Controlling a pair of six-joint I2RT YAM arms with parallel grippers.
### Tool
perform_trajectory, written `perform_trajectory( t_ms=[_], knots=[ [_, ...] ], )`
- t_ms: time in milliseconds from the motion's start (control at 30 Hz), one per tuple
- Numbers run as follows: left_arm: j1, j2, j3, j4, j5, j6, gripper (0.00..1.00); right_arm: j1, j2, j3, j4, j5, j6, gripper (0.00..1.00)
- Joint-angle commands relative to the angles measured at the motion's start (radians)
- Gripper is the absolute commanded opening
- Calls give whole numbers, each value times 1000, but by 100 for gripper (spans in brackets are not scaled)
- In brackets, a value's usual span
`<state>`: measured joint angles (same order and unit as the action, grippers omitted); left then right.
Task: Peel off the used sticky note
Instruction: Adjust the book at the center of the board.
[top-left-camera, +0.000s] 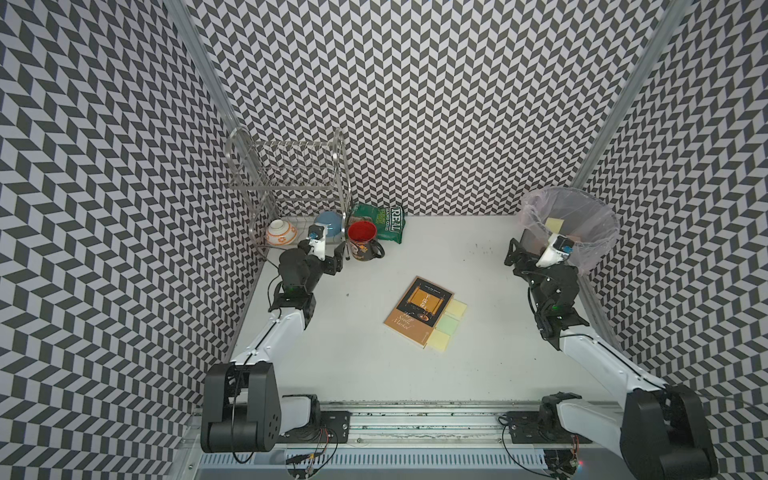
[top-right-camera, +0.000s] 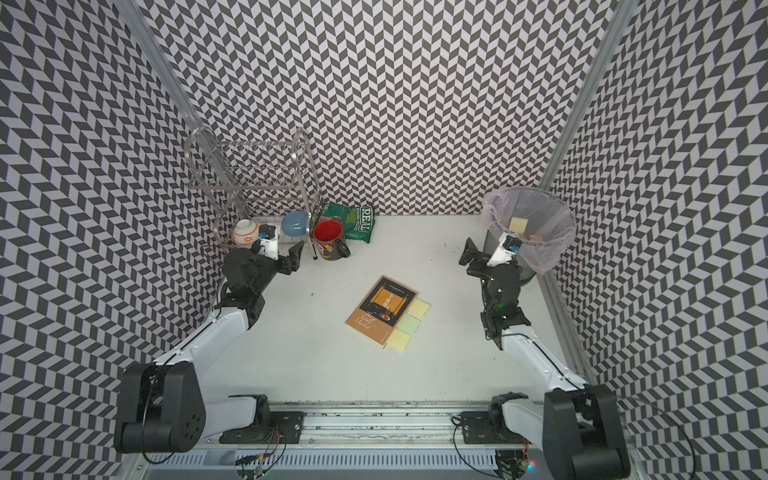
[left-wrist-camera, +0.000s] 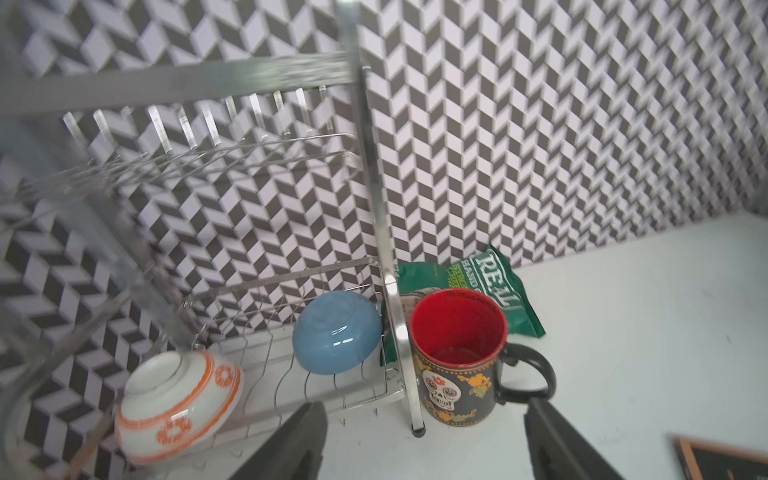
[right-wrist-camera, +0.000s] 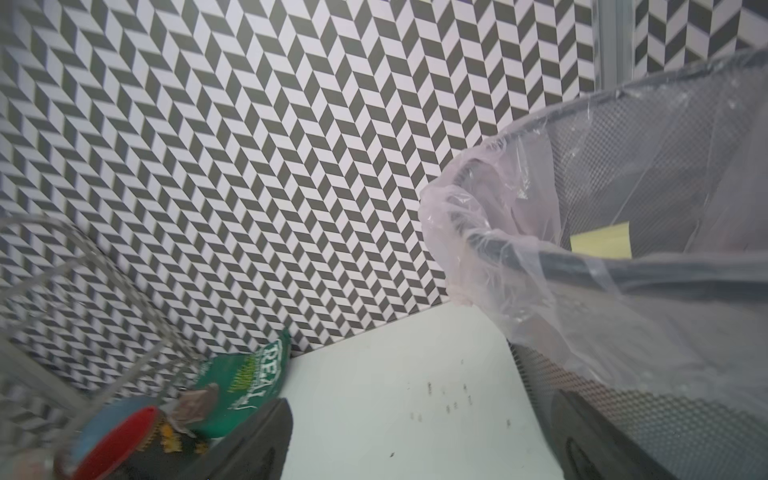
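Leftmost, a wire rack is seen in the far left corner of the table. On its lower shelf an orange-patterned bowl and a blue bowl are laid, both tipped so that their bases are shown. The left gripper is held just in front of the rack. In the left wrist view its fingers are seen spread apart, and nothing is held between them. A mug with a red inside is stood upright beside the rack's front leg. A green bag is propped behind the mug, against the wall.

Near the middle of the table a book is laid flat, well apart from both grippers. Three notes are lined up along its right edge and are touching it: yellow, then green, then yellow. Whether any of them has been written on cannot be told.

Further right, the right gripper is held beside the bin, on its table side. Its fingers are spread wide, and nothing is caught between them. The bin is set in the far right corner and is lined with a clear plastic bag, which is folded over the rim. Inside it a yellow note is seen lying against the liner.
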<state>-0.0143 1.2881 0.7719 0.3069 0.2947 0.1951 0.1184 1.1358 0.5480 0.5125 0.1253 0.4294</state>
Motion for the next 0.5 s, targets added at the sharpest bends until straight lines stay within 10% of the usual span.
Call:
perform_trajectory(
  t_ms=[0, 100, 300, 467],
  knots=[
    [-96, 48, 49, -454, 100, 174, 70, 0, 28, -29, -198, -231, 151, 100],
    [-240, 141, 101, -536, -57, 218, 55, 80, 37, 7, -276, -281, 98, 100],
    [-297, 407, 312, -630, -11, 128, 9, 224, 151, 136, -440, -350, 30, 91],
    [-328, 561, 429, -671, -73, 94, 1, 271, 215, 169, -433, -388, -4, 91]
  ],
)
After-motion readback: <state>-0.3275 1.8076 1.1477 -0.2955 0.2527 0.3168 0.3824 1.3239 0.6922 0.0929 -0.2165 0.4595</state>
